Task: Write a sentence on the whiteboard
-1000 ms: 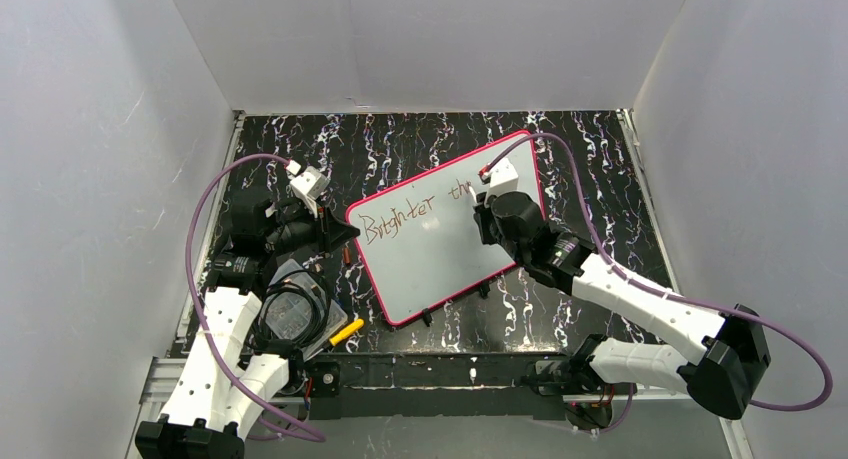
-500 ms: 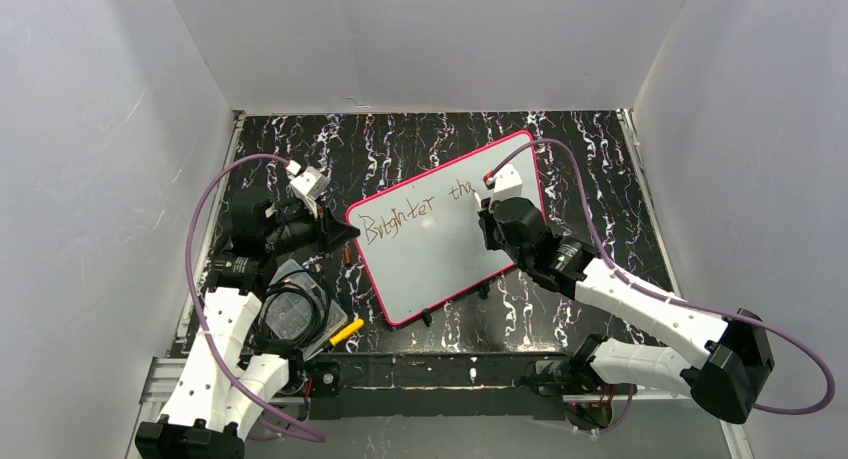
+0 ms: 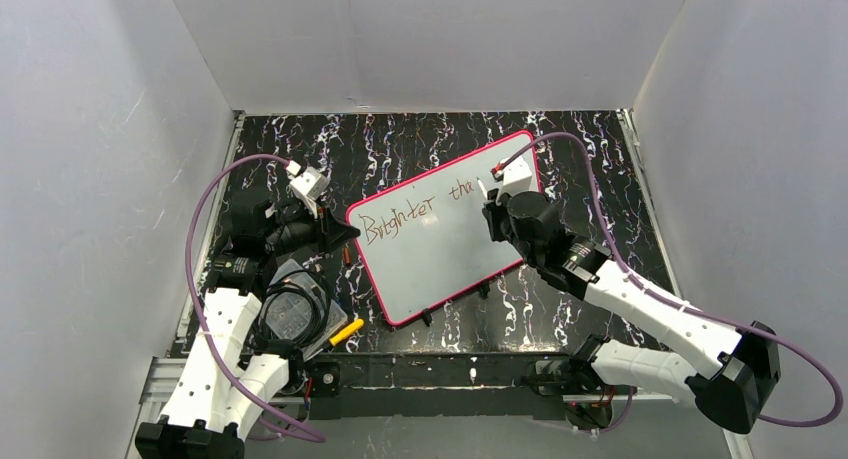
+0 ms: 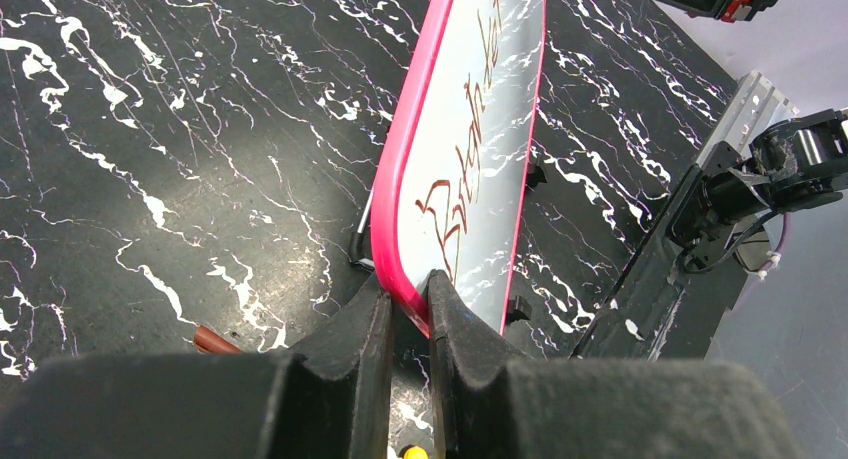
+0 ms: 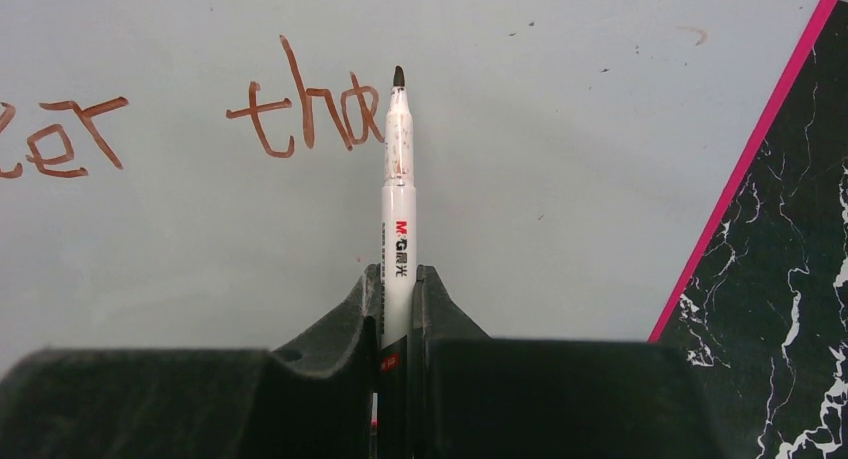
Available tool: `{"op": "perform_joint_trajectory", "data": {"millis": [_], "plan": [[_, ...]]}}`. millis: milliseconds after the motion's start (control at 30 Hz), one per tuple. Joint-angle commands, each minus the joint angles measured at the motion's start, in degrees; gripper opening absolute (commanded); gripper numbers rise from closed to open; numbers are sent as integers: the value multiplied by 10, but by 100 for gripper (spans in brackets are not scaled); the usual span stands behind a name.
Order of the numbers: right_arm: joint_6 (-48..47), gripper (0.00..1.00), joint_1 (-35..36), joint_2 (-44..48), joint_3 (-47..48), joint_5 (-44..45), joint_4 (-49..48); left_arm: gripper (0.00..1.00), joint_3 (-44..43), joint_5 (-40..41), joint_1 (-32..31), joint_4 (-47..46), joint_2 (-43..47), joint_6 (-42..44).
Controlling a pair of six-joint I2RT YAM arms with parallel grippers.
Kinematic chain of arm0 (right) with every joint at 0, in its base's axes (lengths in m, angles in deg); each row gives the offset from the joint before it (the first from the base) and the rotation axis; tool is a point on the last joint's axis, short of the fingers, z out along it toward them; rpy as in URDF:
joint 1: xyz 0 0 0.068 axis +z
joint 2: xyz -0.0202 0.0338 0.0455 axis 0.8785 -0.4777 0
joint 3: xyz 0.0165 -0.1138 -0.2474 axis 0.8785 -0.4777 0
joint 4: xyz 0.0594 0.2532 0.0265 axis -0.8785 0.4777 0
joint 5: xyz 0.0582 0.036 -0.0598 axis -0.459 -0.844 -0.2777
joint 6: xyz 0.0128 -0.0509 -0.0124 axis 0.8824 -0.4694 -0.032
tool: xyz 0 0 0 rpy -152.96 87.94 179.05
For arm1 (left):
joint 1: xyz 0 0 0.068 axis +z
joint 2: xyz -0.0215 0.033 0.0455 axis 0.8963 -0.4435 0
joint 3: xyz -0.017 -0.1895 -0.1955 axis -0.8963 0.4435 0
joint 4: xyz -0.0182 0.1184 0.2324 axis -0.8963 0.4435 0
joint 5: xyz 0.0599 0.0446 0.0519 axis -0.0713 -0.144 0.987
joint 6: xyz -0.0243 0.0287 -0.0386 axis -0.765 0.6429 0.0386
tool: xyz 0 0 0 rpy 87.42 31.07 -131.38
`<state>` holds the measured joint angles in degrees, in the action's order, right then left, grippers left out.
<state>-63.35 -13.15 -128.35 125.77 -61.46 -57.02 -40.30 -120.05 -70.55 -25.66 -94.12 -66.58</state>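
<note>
The whiteboard (image 3: 430,264), pink-framed, lies tilted on the black marbled table. Reddish-brown lettering (image 3: 412,211) on it reads "Brighter tha" on one line. My left gripper (image 3: 345,235) is shut on the board's left corner; in the left wrist view the pink frame (image 4: 395,214) sits pinched between the fingers of the left gripper (image 4: 408,284). My right gripper (image 5: 398,274) is shut on a white marker (image 5: 398,199). The marker's dark tip is just right of the "tha" (image 5: 305,119). From above, the right gripper (image 3: 487,195) hovers over the board's upper right part.
A clear case with coiled cable (image 3: 290,314) and a yellow-tipped object (image 3: 347,331) lie near the left arm's base. A brown cap (image 4: 215,339) lies on the table by the left fingers. Small black clips (image 3: 427,319) sit at the board's near edge. White walls enclose the table.
My right gripper has moved the marker rightward along the top line, and the second word now shows as "tha". The left gripper and the board have not moved.
</note>
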Motion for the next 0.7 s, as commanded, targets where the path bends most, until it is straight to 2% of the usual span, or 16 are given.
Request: {"op": "perform_joint_trajectory", "data": {"millis": [0, 367, 667], "plan": [[-20, 1, -5, -11, 29, -5, -31, 0, 7, 15, -2, 13, 4, 46], [-17, 1, -21, -46, 28, -17, -30, 0, 7, 13, -2, 13, 3, 46], [23, 1, -21, -26, -14, -33, -13, 0, 7, 12, -2, 13, 5, 45]]}}
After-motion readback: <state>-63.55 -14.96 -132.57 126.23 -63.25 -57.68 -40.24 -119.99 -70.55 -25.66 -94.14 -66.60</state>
